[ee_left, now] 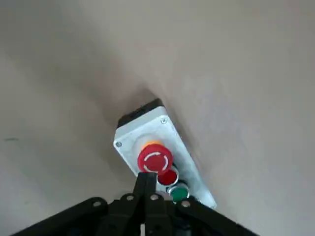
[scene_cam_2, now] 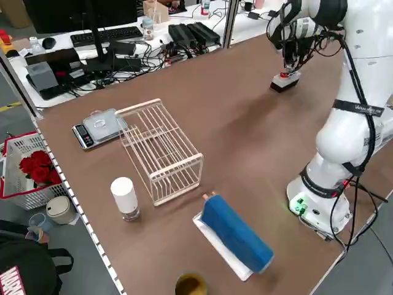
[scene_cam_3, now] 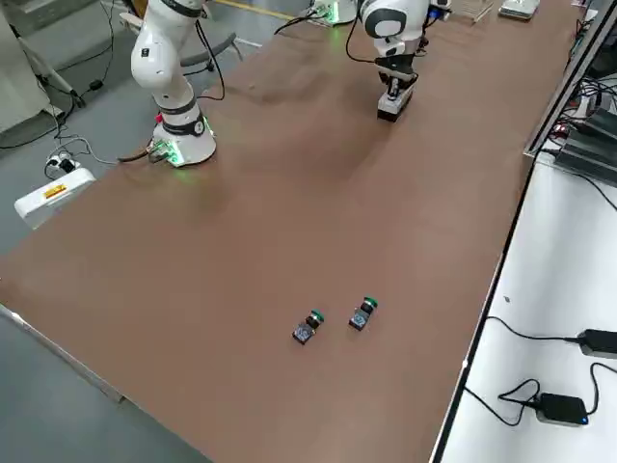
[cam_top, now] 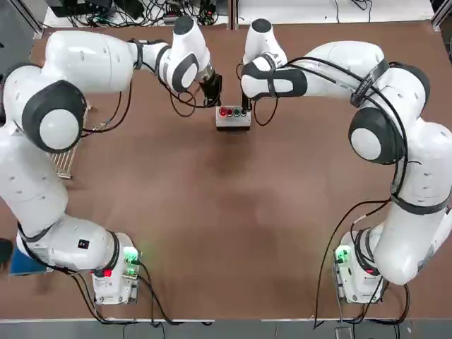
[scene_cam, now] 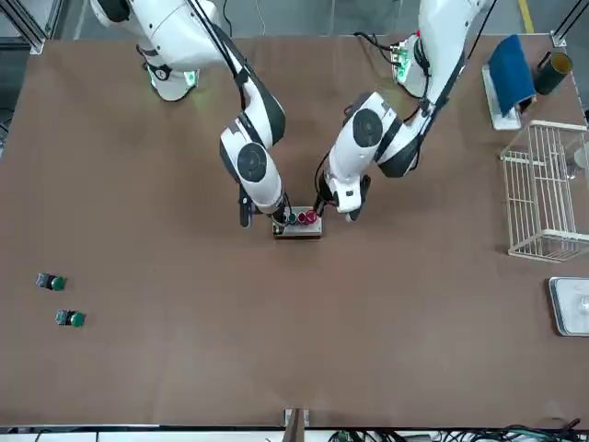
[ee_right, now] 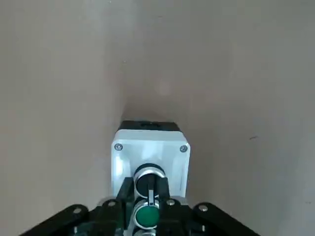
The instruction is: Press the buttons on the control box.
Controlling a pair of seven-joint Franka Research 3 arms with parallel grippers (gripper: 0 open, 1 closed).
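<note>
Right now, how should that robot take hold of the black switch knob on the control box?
Probably by the knob's narrow raised ridge, from above, pinching its two long sides. The right claw stands open over it; the left claw is beside the red mushroom button.

A robotics lab or test workspace.
Two white robot arms stand at a brown tabletop; beyond its far edge, a white desk carries a monitor, keyboard and tangled cables.
</note>
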